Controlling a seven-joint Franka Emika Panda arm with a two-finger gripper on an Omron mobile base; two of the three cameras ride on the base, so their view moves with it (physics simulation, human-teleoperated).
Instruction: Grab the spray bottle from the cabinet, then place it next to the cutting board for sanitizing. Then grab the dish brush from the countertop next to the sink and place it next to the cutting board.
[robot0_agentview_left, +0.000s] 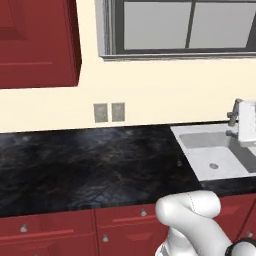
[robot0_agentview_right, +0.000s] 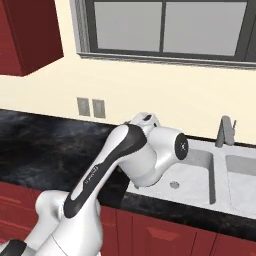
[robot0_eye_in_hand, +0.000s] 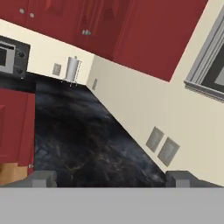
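Fingertips (robot0_eye_in_hand: 43, 178) are sitting wide apart and gripping nothing over the countertop (robot0_eye_in_hand: 83, 144), so the arm should be rising toward the cabinet (robot0_eye_in_hand: 144, 35) above its back edge (spray bottle presumably inside, behind 2 doors).

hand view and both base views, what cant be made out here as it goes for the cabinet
- Cabinet: cut off by the top and left edges of the left base view, so its inside is hidden.
- Faucet: partly hidden behind the robot's hand in the left base view.
- End effector: just its tips show at the bottom of the hand view, set apart with nothing between them.
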